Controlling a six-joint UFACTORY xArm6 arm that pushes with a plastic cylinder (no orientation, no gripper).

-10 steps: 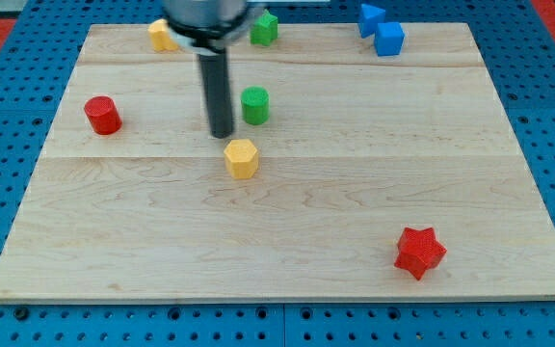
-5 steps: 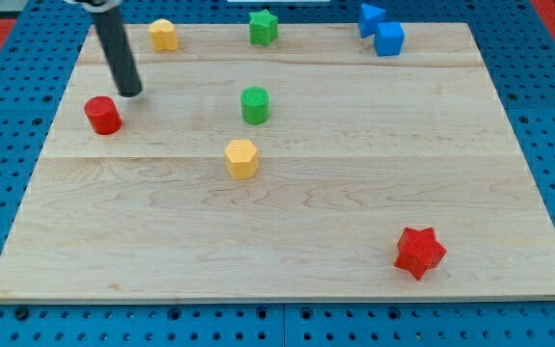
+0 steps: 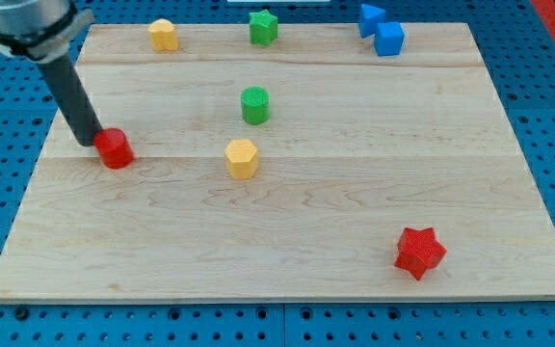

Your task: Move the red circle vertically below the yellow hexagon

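The arm carries no gripper, only a dark rod, so there is nothing to open or clench. In the camera view its tip (image 3: 87,141) sits against the upper-left side of the red circle (image 3: 116,148), touching it, near the board's left edge.

The yellow hexagon (image 3: 242,157) lies well to the view's right of the red circle, at about the same height on the wooden board (image 3: 355,212), with the green cylinder (image 3: 254,104) above it. A second yellow block (image 3: 163,35), a green star (image 3: 263,26) and two blue blocks (image 3: 382,30) line the top edge; a red star (image 3: 419,253) sits lower right.

I judge the task barely begun: the circle must travel right and down to sit beneath the hexagon.
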